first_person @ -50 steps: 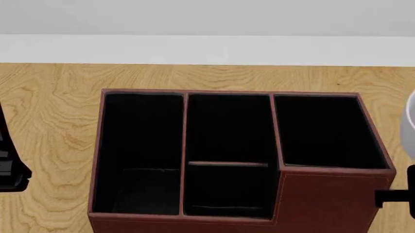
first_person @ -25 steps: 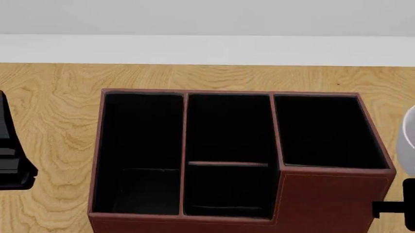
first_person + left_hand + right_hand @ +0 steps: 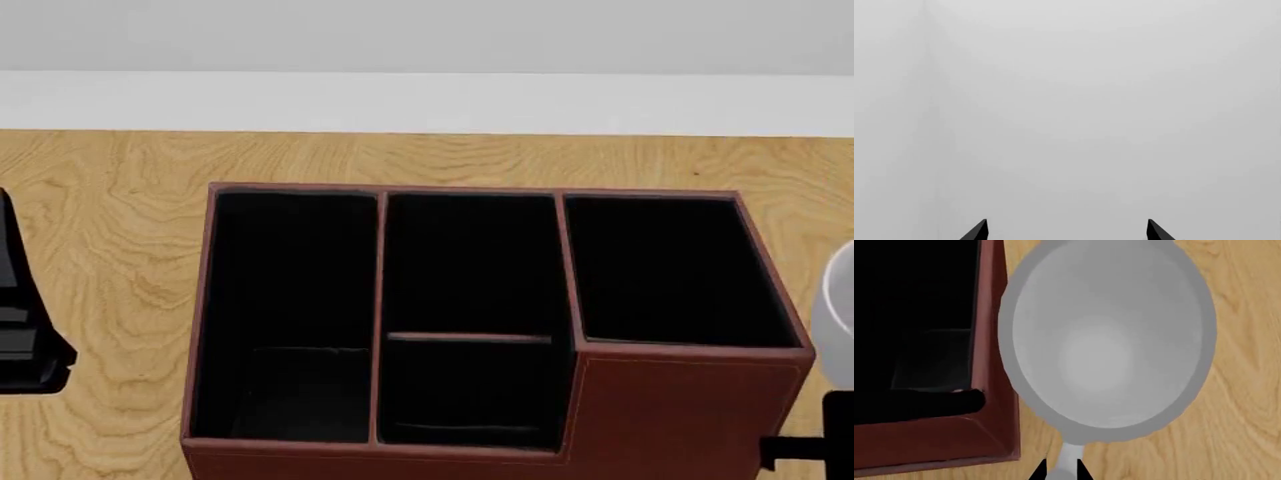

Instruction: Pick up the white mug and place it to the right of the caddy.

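The white mug [image 3: 1107, 335] is seen from above in the right wrist view, open side up, close beside the right wall of the dark red-brown caddy [image 3: 991, 430]. My right gripper [image 3: 1061, 473] is shut on the mug's handle [image 3: 1069, 457], one black fingertip on each side. The head view shows the caddy [image 3: 667, 410] in the middle and only a sliver of the mug [image 3: 841, 310] at the right edge. My left gripper [image 3: 1066, 231] is open, holds nothing and faces a blank grey wall.
The wooden table [image 3: 107, 220] runs around the caddy, with a pale wall behind it. Black parts of my left arm [image 3: 24, 345] show at the left edge of the head view, and of my right arm [image 3: 807, 445] at the bottom right corner.
The mug and the right arm have slid downward along the right edge of the head view. The left arm shifted slightly right, then held still.
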You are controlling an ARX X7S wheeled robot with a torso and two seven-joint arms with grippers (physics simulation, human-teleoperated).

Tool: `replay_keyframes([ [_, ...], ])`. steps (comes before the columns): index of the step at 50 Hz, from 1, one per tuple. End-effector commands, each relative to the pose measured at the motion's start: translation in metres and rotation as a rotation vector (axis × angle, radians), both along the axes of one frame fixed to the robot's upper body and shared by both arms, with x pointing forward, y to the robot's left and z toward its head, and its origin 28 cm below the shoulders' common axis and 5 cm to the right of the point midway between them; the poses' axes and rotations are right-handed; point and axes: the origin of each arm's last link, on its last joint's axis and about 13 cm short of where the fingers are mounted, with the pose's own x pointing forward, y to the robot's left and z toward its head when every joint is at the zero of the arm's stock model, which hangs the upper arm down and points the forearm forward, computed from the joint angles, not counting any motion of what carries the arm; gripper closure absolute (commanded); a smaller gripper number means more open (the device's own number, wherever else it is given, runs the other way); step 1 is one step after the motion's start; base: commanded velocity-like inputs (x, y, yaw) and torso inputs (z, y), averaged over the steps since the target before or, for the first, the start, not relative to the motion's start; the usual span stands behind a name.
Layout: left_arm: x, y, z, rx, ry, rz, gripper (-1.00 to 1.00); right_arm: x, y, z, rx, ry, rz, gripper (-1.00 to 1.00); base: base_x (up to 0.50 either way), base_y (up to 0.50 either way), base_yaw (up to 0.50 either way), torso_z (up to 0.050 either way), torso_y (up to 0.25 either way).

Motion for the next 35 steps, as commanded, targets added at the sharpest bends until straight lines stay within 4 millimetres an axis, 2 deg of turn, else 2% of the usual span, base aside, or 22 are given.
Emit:
replay_keyframes([
  [1, -0.001, 0.000, 0.000, 0.001, -0.004, 0.001, -1.00, -0.001, -0.002, -0.002, -0.013, -0.012, -0.010, 1.00, 0.00, 0.00, 0.00, 0.010, 0.000],
  [35, -0.002, -0.001, 0.001, 0.004, -0.011, 0.000, -1.00, 0.006, -0.006, -0.030, 0.008, 0.036, -0.016, 1.00, 0.00, 0.00, 0.00, 0.000, 0.000],
])
